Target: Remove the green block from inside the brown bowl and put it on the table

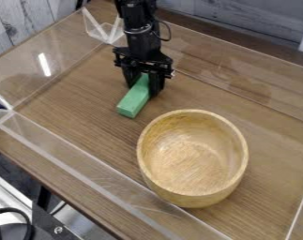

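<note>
The green block (133, 98) lies tilted on the table (66, 103), up and left of the brown bowl (192, 155). My black gripper (144, 81) points straight down over the block's far end, its jaws shut on that end. The block's near end rests at or just above the tabletop; I cannot tell if it touches. The bowl stands empty, its inside showing bare wood grain.
Clear acrylic walls (47, 141) border the tabletop on the near-left and far sides. The bowl sits close to the right of the block. Open tabletop lies left of the block.
</note>
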Available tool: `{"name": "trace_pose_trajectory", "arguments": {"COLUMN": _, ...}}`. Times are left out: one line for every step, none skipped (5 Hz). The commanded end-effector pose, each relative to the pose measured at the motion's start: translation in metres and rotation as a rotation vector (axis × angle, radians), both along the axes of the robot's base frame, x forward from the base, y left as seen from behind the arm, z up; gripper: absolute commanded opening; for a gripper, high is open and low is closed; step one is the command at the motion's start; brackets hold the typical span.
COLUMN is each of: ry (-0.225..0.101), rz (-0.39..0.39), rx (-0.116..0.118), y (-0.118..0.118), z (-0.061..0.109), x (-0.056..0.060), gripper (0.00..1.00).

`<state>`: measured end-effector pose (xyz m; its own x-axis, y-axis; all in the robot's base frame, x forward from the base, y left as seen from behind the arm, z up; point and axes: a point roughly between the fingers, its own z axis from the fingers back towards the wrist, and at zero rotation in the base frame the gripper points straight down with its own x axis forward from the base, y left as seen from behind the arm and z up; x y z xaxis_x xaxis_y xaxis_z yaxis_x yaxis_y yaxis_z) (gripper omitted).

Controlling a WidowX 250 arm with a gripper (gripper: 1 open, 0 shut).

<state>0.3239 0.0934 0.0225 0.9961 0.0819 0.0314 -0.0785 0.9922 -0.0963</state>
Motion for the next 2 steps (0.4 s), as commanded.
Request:
{"name": "trace_pose_trajectory", "arguments": {"ry": -0.051, "rz": 0.009, "rx": 0.018, "y": 0.0078, "z": 0.0124, "x": 0.0107, "gripper": 0.0}}
{"name": "trace_pose_trajectory", "arguments": {"ry": -0.047, "rz": 0.014, "rx": 0.017, "y": 0.0099, "z": 0.0098, "x": 0.0106, "gripper": 0.0}}
